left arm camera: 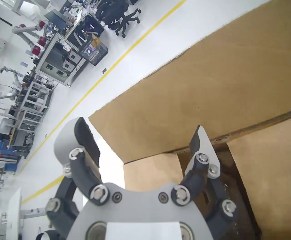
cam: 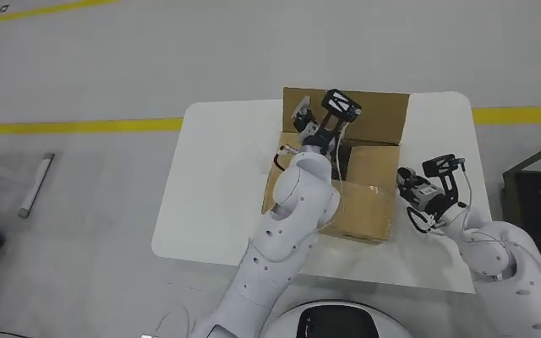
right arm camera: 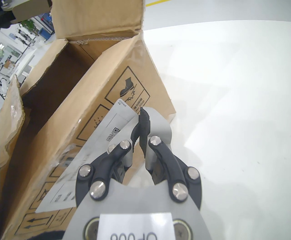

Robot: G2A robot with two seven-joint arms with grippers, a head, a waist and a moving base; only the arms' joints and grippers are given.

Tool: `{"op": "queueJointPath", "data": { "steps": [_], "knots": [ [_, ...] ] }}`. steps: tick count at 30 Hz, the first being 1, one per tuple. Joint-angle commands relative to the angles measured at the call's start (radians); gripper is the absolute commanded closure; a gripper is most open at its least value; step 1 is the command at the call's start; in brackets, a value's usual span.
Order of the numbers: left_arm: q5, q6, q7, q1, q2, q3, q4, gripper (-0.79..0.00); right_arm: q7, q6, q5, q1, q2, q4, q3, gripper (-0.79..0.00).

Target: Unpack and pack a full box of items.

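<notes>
Spread wide, left jaws are held over the open box at mid-frame, right jaws closed beside it; an unpacking reach inside is judged next.

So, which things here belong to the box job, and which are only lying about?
For the job: cardboard box, flaps open; left pincer, open, at its far flap; right pincer, shut, beside its labelled side.
Lying about: grey bar; yellow floor line; office chairs.
</notes>
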Motion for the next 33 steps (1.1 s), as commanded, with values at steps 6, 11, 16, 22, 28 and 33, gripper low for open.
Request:
{"op": "queueJointPath", "data": {
  "steps": [6,11,16,22,28,33],
  "knots": [
    [0.01,-0.024,-0.023,0.155,0.017,-0.041,-0.18,-0.785,0.032,-0.147,-0.019,0.106,0.015,0.075,-0.011,0.0],
    [-0.023,-0.01,-0.044,0.195,0.015,-0.039,-0.218,-0.785,0.073,-0.239,-0.036,0.162,0.028,0.121,-0.009,0.0],
    [-0.059,0.005,-0.028,0.209,0.012,-0.037,-0.231,-0.785,0.075,-0.241,-0.062,0.166,0.031,0.118,-0.004,0.0],
    [-0.059,0.005,-0.028,0.209,0.012,-0.037,-0.231,-0.785,0.075,-0.241,-0.062,0.166,0.031,0.118,-0.004,0.0],
    [-0.059,0.005,-0.028,0.209,0.012,-0.037,-0.231,-0.785,0.057,-0.223,-0.057,0.159,0.031,0.096,-0.006,0.0],
    [-0.059,0.005,-0.028,0.209,0.012,-0.037,-0.231,-0.785,0.08,-0.124,0.025,0.148,0.035,0.02,0.034,0.0]
  ]
}}
